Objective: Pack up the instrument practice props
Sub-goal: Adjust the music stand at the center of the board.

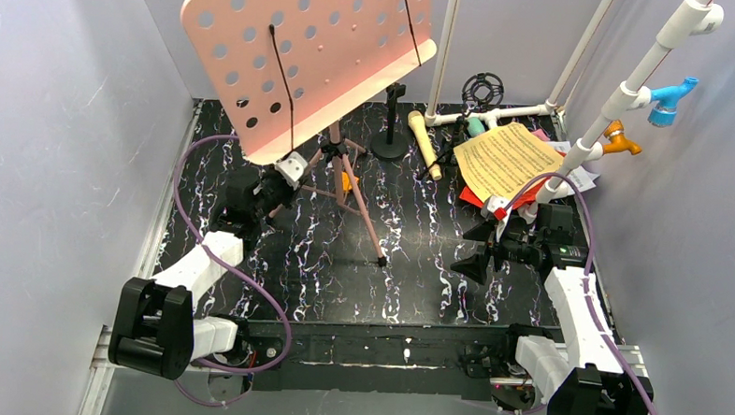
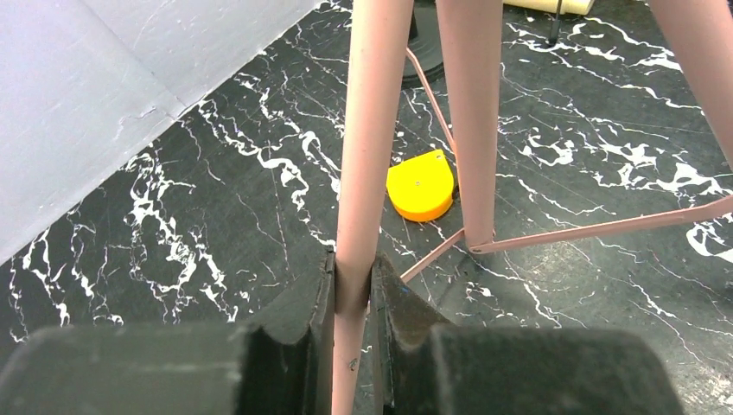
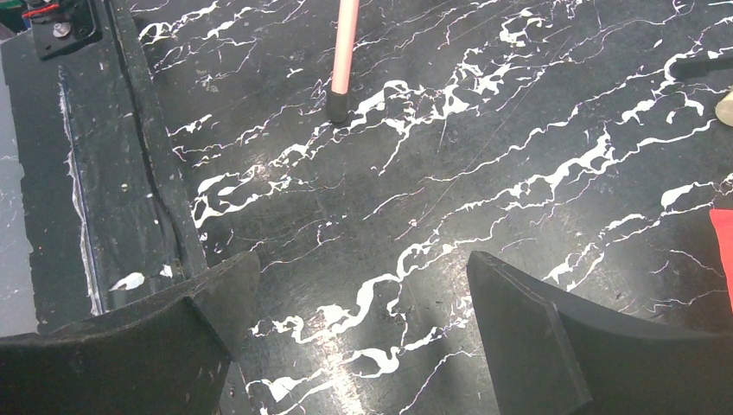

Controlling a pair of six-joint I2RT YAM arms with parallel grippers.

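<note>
The pink music stand (image 1: 310, 55) stood upright left of centre, nearer the left arm. One leg (image 2: 367, 156) ran steeply upward through the left gripper (image 2: 353, 290), whose fingers (image 2: 294, 324) pinched it. The right gripper (image 3: 359, 268) hung wide open, empty.

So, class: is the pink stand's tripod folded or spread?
Spread: its pink legs splay apart on the table; the left gripper is shut on one.

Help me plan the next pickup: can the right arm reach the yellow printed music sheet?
Probably yes: the open, empty right gripper is near the yellow printed music sheet, which lies uncovered.
</note>
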